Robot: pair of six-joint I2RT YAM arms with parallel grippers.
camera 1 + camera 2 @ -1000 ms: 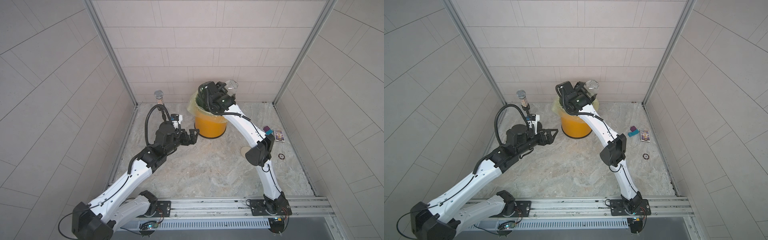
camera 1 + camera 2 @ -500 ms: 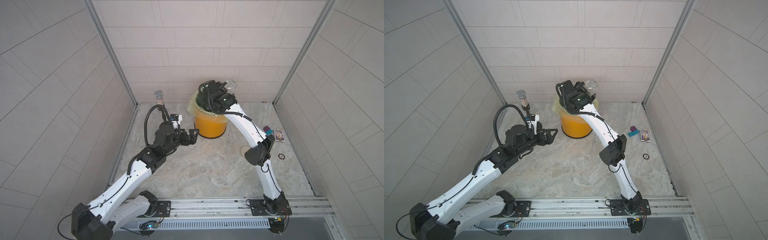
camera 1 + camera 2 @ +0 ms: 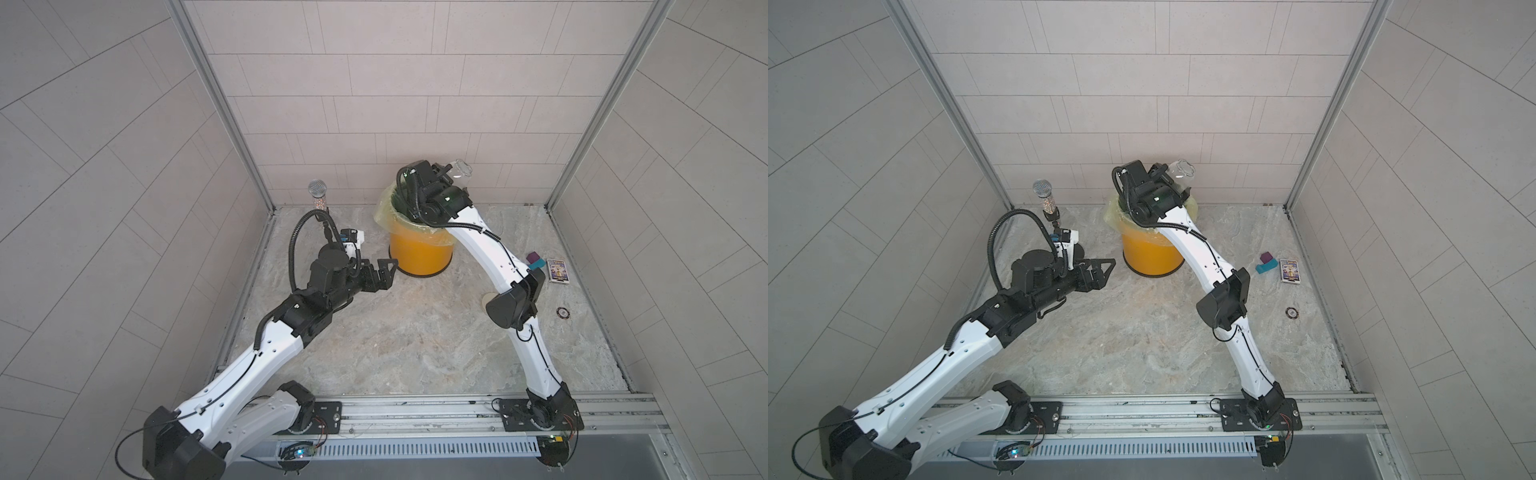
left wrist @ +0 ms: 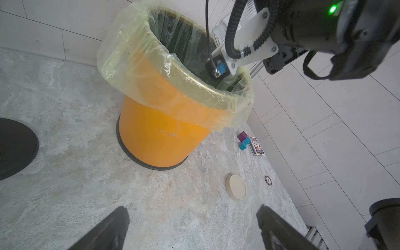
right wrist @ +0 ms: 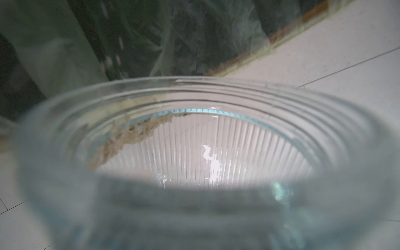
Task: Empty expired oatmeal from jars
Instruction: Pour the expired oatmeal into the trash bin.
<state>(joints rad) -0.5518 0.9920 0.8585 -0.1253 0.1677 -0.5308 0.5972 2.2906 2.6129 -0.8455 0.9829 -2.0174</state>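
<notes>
Oatmeal [image 5: 129,136] clings as a thin streak inside the jar [image 3: 459,168], which the right gripper [image 3: 444,172] pinches, tipped over the bin [image 3: 419,253]. A steeper tilt or gentle shake, mouth kept inside the rim, should clear it. Beside the bin, the left gripper [image 3: 385,272] hangs spread and empty.

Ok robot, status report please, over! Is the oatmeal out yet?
Left jaws open, empty. Right jaws clamped on glass jar, tipped at orange bin rim. Jar nearly empty, thin line of oatmeal clinging inside. Nothing blocking.
</notes>
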